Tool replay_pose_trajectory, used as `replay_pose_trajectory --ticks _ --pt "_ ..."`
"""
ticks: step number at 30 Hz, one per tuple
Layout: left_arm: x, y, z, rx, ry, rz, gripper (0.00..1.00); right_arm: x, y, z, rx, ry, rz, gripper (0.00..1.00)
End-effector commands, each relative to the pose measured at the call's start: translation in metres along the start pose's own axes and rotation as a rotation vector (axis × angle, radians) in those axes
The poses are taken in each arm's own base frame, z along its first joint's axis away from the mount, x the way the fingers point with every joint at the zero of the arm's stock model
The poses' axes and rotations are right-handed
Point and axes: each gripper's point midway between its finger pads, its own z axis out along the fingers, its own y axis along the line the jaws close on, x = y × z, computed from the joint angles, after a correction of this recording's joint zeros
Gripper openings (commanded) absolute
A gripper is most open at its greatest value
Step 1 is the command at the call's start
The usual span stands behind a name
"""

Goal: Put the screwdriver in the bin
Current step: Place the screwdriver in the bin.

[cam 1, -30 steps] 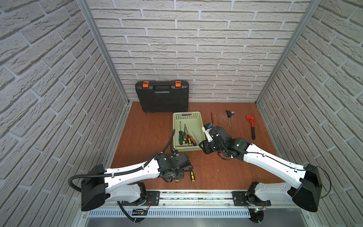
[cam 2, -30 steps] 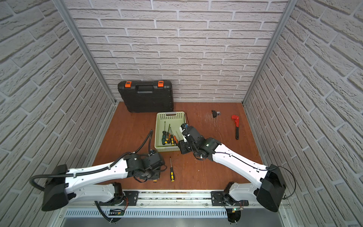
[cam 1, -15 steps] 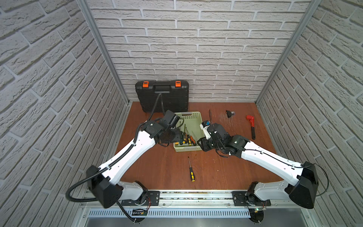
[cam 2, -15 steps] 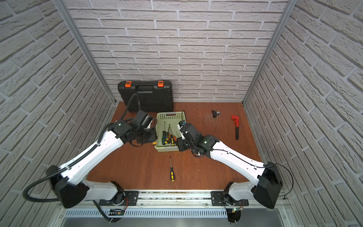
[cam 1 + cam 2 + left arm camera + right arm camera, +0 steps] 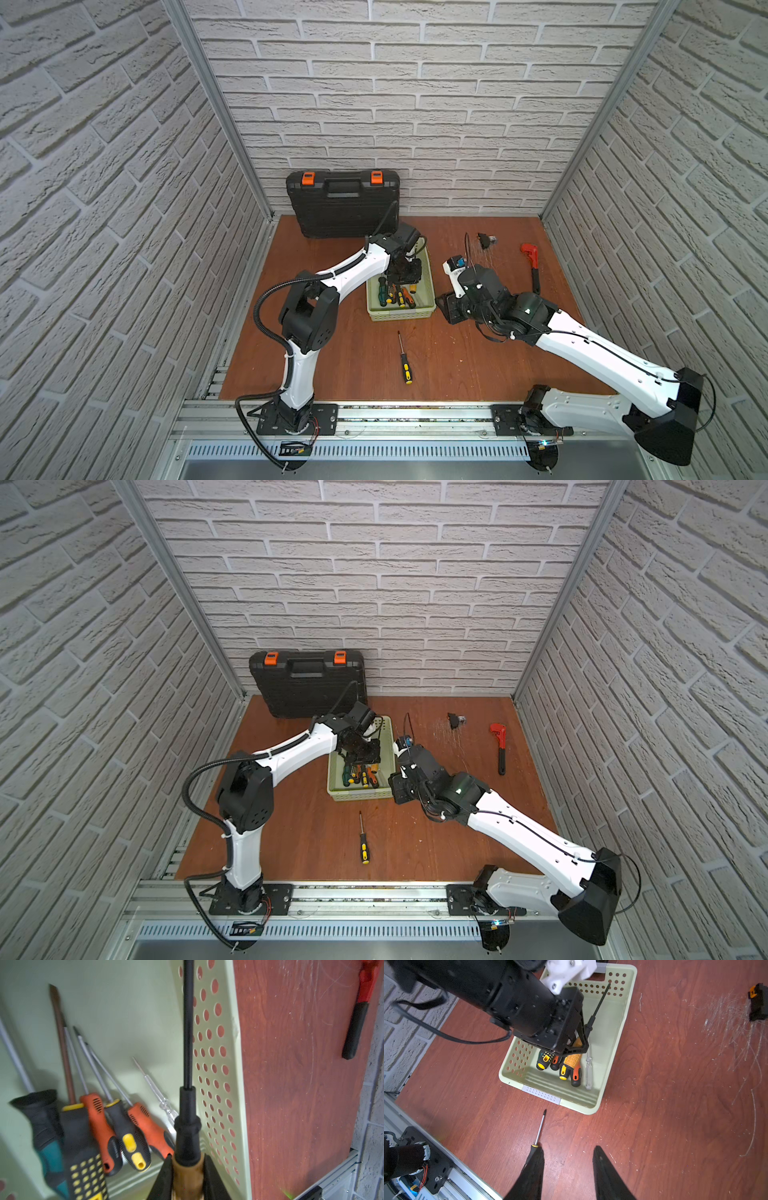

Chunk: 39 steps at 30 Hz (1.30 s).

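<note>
Over the bin (image 5: pixel 236 1084) the left gripper (image 5: pixel 188 1159) clamps a black-shafted screwdriver (image 5: pixel 188 1105); right gripper (image 5: pixel 568 1148) half-open, empty; yellow-handled screwdriver (image 5: pixel 404 357) awaits on counter (image 5: pixel 332 365).

Both top views high above front rail (image 5: pixel 415 415), facing back wall (image 5: pixel 415 104); wrist views close, each showing bin (image 5: pixel 610 1039) (image 5: pixel 124 1022).

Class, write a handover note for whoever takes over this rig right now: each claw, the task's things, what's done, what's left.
Left claw: shut on a black-shafted screwdriver, held over the bin.
Right claw: open, empty, above the table beside the bin.
Done: several screwdrivers lie in the bin.
Left: release the held one into the bin, then bin the yellow-and-black screwdriver lying on the table in front of it.
</note>
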Motion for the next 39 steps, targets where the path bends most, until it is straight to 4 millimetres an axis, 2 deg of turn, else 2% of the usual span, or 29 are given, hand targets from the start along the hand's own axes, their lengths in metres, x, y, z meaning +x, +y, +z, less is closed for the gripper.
replay_pose_trajectory --ticks 1,6,12,23,26,32,39 --pt "-0.013 -0.017 0.011 0.047 -0.032 0.006 0.10 0.007 -0.009 0.000 0.034 0.008 0.015 0.41" --pt "-0.004 -0.013 0.037 0.029 -0.005 -0.023 0.10 0.011 -0.006 0.005 0.020 0.027 0.024 0.41" --pt "0.003 -0.004 0.054 -0.002 0.004 -0.044 0.12 0.011 -0.004 0.008 0.013 0.031 0.020 0.41" --pt "0.003 -0.003 0.058 -0.018 -0.005 -0.051 0.23 0.010 -0.002 0.008 0.006 0.027 0.019 0.41" --pt "0.002 -0.004 0.052 -0.016 -0.023 -0.050 0.33 0.009 -0.002 0.008 0.002 0.025 0.022 0.42" --pt "-0.003 -0.008 0.030 -0.017 -0.068 -0.039 0.40 0.006 0.002 0.007 -0.006 0.033 0.014 0.42" --pt "-0.019 -0.021 -0.046 0.057 -0.216 -0.025 0.45 -0.009 0.007 -0.007 -0.016 0.013 0.005 0.42"
